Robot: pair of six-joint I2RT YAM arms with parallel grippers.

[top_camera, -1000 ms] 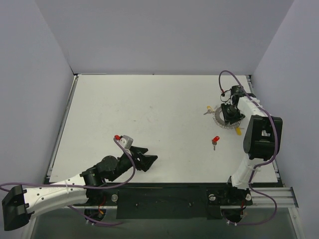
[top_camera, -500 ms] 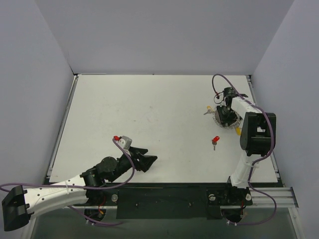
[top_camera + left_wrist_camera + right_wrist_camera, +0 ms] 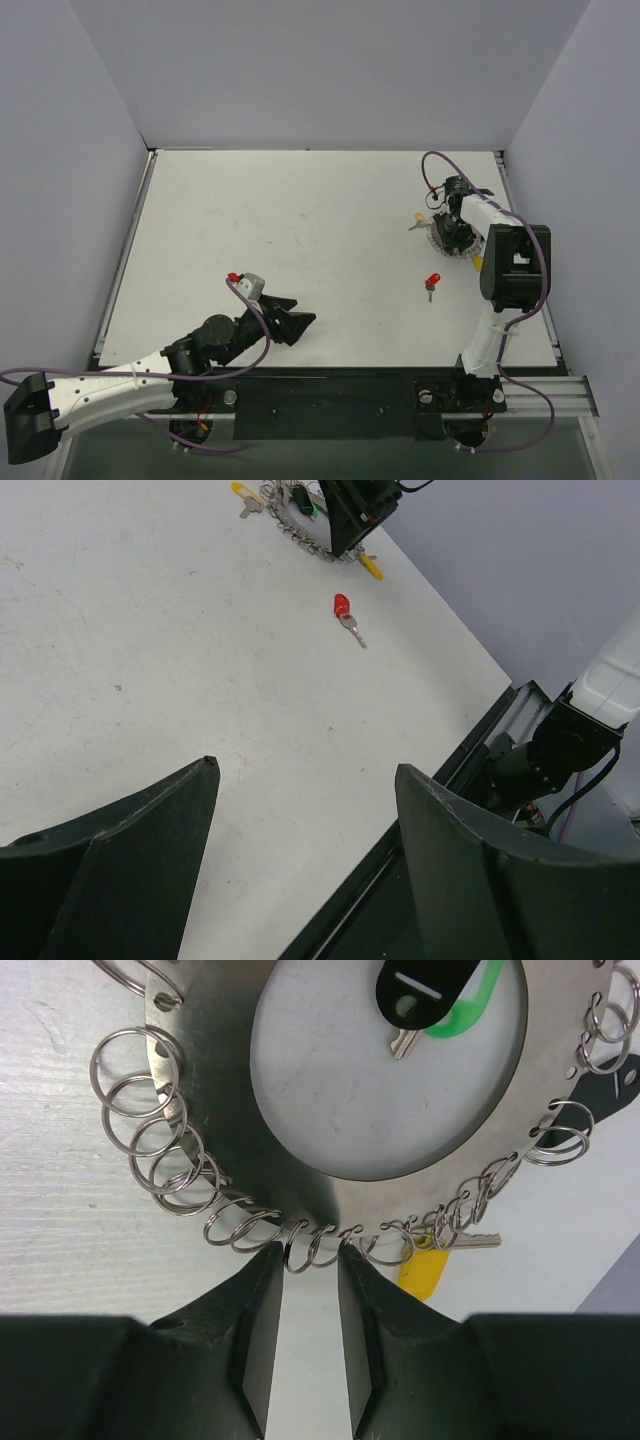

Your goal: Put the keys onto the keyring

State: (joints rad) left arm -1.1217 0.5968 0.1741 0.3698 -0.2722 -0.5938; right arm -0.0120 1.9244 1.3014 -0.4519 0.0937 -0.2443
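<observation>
Right pincer [image 3: 310,1257] has lowered slightly, straddling the keyring [image 3: 215,1110] at its rim.

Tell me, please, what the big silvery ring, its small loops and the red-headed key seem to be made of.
The flat silvery ring plate looks like brushed steel: dull grey sheen, blurred reflections. The small wire loops along its rim look like polished steel wire, with bright glints. The red-headed key: glossy head, probably plastic; silvery shaft, likely metal.
</observation>
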